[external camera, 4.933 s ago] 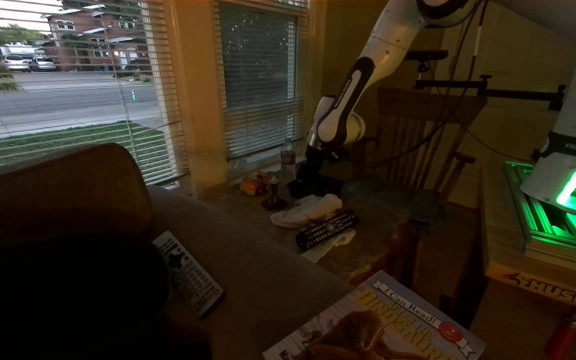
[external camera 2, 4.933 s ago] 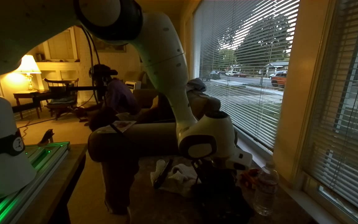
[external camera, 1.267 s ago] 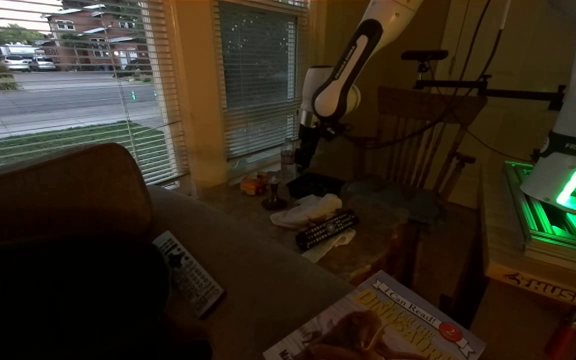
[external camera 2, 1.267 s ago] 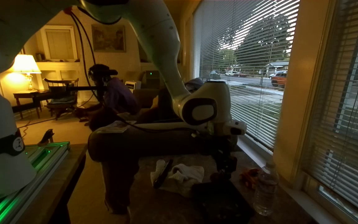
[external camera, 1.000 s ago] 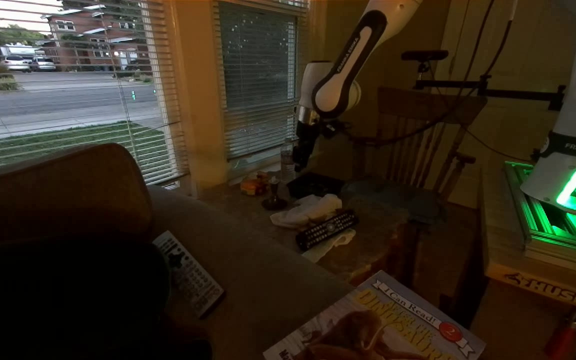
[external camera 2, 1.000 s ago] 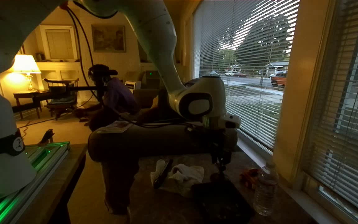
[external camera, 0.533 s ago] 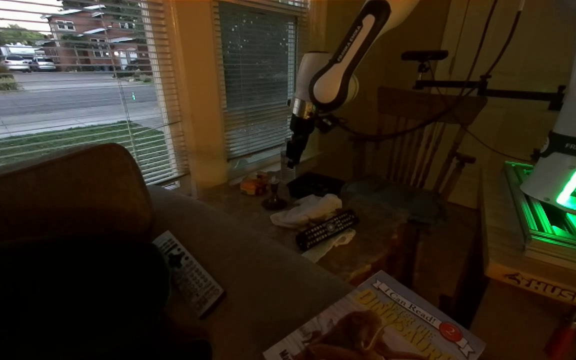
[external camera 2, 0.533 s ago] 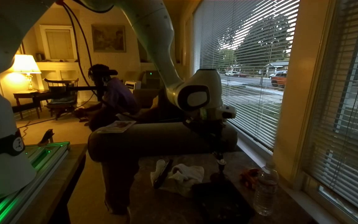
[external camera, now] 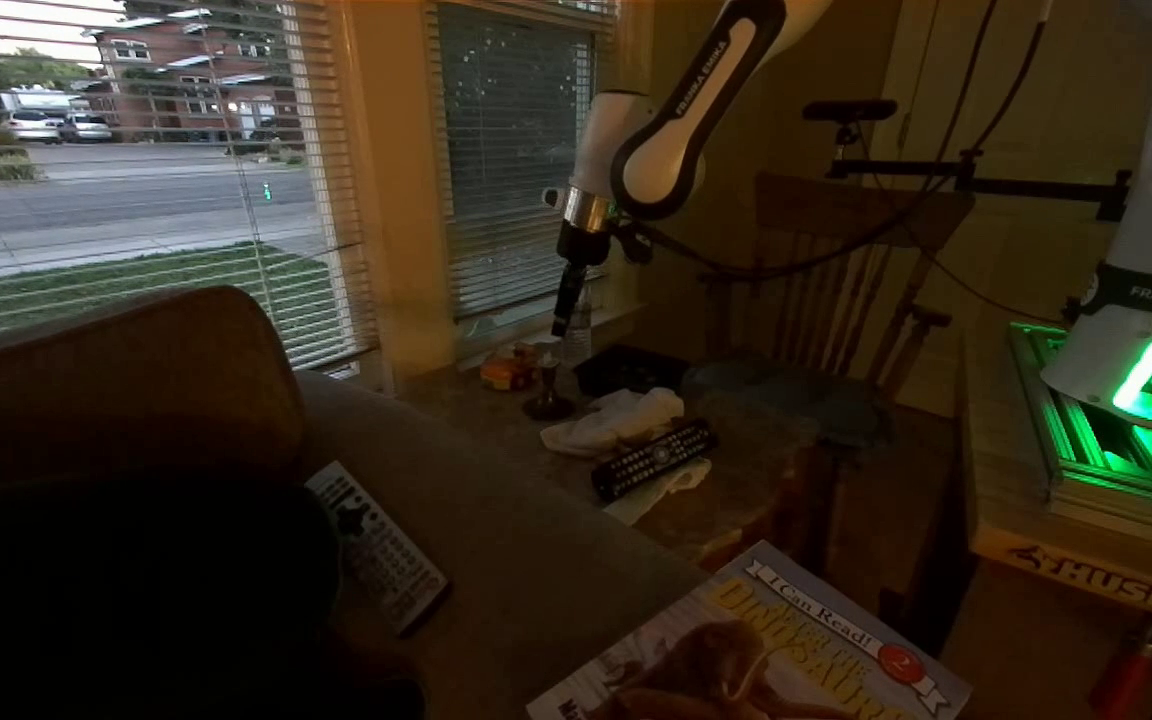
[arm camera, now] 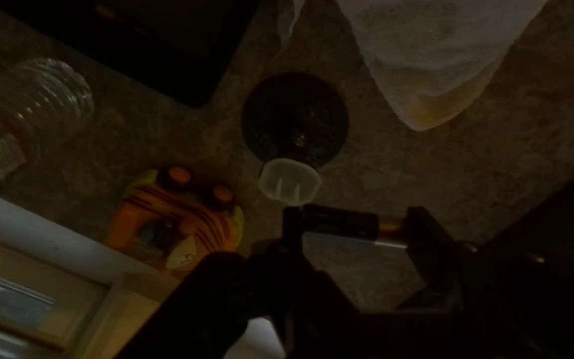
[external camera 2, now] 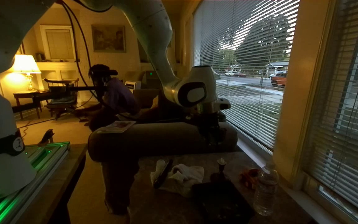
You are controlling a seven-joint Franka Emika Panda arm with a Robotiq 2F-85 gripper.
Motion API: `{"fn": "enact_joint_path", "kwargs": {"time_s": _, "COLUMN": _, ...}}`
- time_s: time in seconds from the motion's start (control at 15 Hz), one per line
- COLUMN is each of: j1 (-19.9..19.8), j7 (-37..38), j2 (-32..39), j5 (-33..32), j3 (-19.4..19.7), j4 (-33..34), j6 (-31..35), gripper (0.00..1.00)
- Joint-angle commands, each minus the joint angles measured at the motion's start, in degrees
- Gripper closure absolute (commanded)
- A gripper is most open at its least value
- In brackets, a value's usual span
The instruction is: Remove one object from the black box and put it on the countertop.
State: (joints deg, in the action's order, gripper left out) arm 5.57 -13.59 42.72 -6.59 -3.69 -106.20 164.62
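Note:
A battery-like cylinder (arm camera: 339,223), black with a copper-coloured end, spans the jaws of my gripper (arm camera: 354,225) in the wrist view. Its two ends press against the fingers, so the gripper is shut on it. In both exterior views the gripper (external camera: 561,328) hangs in the air past the black box (external camera 2: 219,199), on the couch side. The black box (arm camera: 187,75) shows only a corner in the wrist view; its inside is too dark to make out. Below spreads the brown mottled countertop (arm camera: 391,149).
A dark candle holder (arm camera: 312,107) with a pale cup stands upright near the gripper. Around it are an orange striped toy (arm camera: 217,224), a clear bottle (arm camera: 58,94), a white cloth (arm camera: 431,65) and a black remote (external camera: 654,458). The window sill (arm camera: 58,234) borders the countertop.
About five seconds ago the gripper was down at the black box. It has since risen out and travelled toward the couch, close to the candle holder, still rising over the last second.

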Motion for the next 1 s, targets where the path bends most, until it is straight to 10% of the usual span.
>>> {"fn": "enact_joint_path", "kwargs": {"time_s": 0.0, "j1": -3.1, "j7": -6.62, "j2": 2.76, "j5": -2.45, "j3": -4.68, "j4": 2.92, "j6": 1.29, "gripper": 0.7}}
{"fn": "enact_joint_path", "kwargs": {"time_s": 0.67, "j1": -13.17, "j7": -26.19, "j2": 12.72, "j5": -2.32, "j3": -17.99, "j4": 7.32, "j6": 2.18, "gripper": 0.7}}
{"fn": "enact_joint_path", "kwargs": {"time_s": 0.73, "j1": -11.62, "j7": -23.46, "j2": 10.64, "j5": -1.46, "j3": -16.2, "j4": 5.43, "j6": 2.07, "gripper": 0.45}}
{"fn": "enact_joint_path", "kwargs": {"time_s": 0.93, "j1": -12.49, "j7": -25.08, "j2": 11.84, "j5": -1.34, "j3": -16.94, "j4": 6.21, "j6": 2.07, "gripper": 0.45}}
